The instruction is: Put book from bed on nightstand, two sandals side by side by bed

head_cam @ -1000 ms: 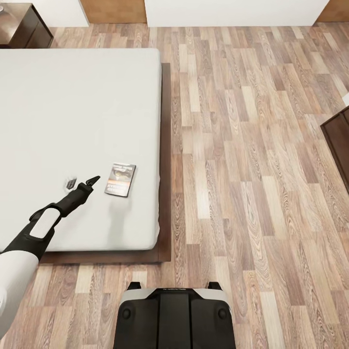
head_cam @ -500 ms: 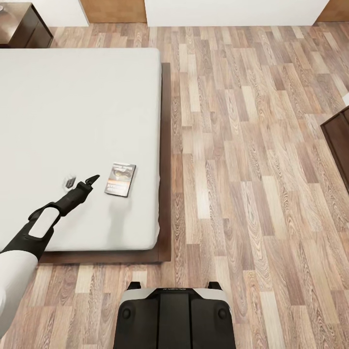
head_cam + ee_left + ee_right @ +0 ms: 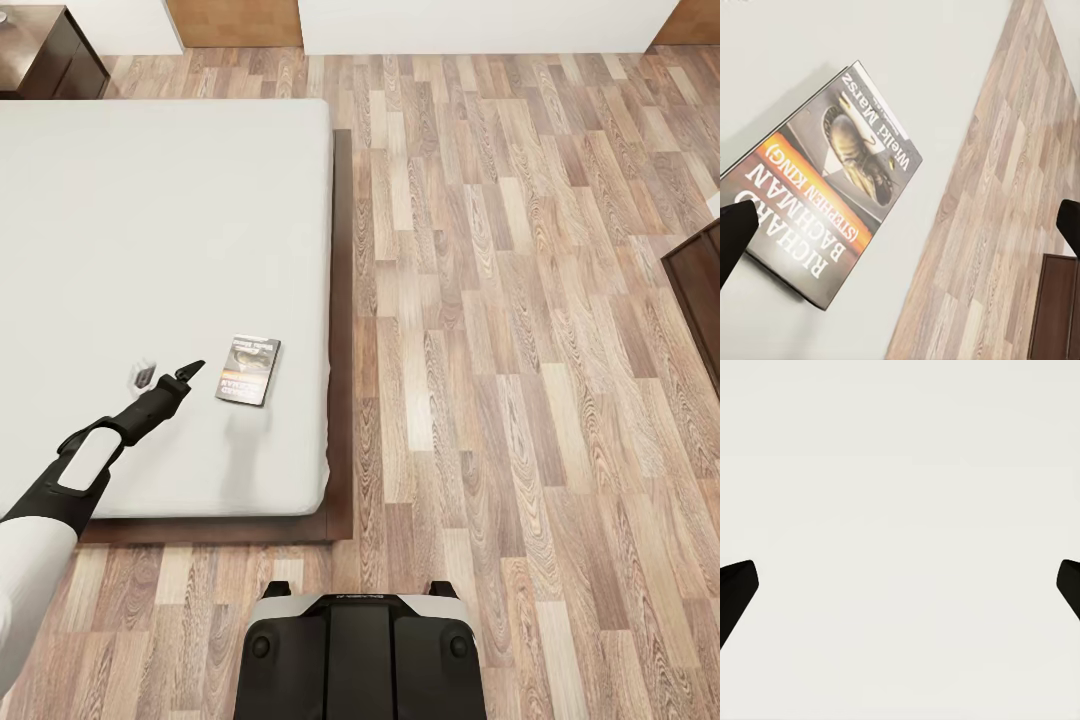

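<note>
The book [image 3: 248, 370] lies flat on the bed's white mattress [image 3: 150, 230], near the corner by the wood floor. It has a grey pictured cover with an orange band. My left gripper [image 3: 168, 376] hovers open just to the book's left, with its fingertips [image 3: 190, 371] a short gap from the cover. In the left wrist view the book [image 3: 832, 195] sits ahead of the open left gripper [image 3: 900, 232], one dark fingertip [image 3: 735, 240] overlapping its edge. My right gripper [image 3: 900, 589] is open, facing a plain white surface. The dark nightstand [image 3: 45, 50] stands beyond the bed's far corner.
Light wood-plank floor [image 3: 520, 330] spreads to the right of the bed's dark frame [image 3: 343, 330]. A long dark-brown cabinet [image 3: 700, 290] stands at the right edge. My black base [image 3: 360, 650] is on the floor just off the bed's near corner. White wall and brown doors run along the back.
</note>
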